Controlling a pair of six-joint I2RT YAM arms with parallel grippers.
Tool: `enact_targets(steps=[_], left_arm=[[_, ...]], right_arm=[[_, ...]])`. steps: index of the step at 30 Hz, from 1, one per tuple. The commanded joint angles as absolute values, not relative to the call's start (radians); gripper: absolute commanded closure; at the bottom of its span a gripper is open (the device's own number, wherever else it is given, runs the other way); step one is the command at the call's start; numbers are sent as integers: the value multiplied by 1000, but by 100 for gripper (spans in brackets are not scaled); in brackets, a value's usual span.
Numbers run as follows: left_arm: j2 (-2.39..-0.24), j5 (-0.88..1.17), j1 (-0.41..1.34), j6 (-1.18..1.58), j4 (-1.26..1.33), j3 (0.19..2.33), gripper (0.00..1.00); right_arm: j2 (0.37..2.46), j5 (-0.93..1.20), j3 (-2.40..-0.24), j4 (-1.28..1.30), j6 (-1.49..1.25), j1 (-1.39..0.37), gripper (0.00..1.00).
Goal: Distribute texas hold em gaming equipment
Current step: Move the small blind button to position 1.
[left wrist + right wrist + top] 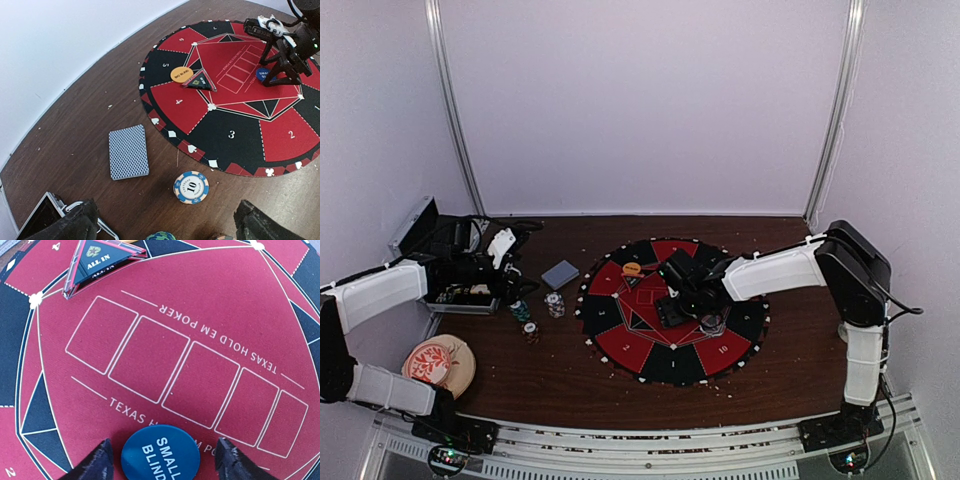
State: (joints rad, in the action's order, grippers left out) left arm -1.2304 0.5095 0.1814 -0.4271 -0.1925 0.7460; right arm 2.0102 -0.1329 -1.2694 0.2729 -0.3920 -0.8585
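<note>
A round red-and-black mat point(620, 345) lay mid-frame on the brown tabletop point(780, 370); an open metal case point(413, 225) sat far left.

Three chip stacks point(554, 303), one card deck point(128, 151), one orange disc point(181, 74), one blue disc point(160, 452), one mat point(235, 125).

L tool point(167, 221) spread wide; R tool point(165, 446) spread.

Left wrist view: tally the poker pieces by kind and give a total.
Blind discs: 2, orange BIG BLIND disc, blue SMALL BLIND disc
ALL IN triangle: 1
Card deck: 1
Chip stacks: 3, white-blue 10 stack, teal stack, reddish stack, the last two cut off
Total: 7
</note>
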Motion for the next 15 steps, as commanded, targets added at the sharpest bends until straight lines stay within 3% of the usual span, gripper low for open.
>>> enact_targets(steps=[1, 11, 15], left_arm=[[-1241, 524, 182, -419, -156, 744, 2], [-1244, 523, 182, -419, -156, 744, 2], [-1242, 521, 182, -420, -156, 744, 2]], right_arm=[[2027, -135, -1260, 273, -391, -854, 32], [2022, -123, -1248, 277, -396, -857, 43], [2024, -106, -1244, 275, -397, -859, 56]])
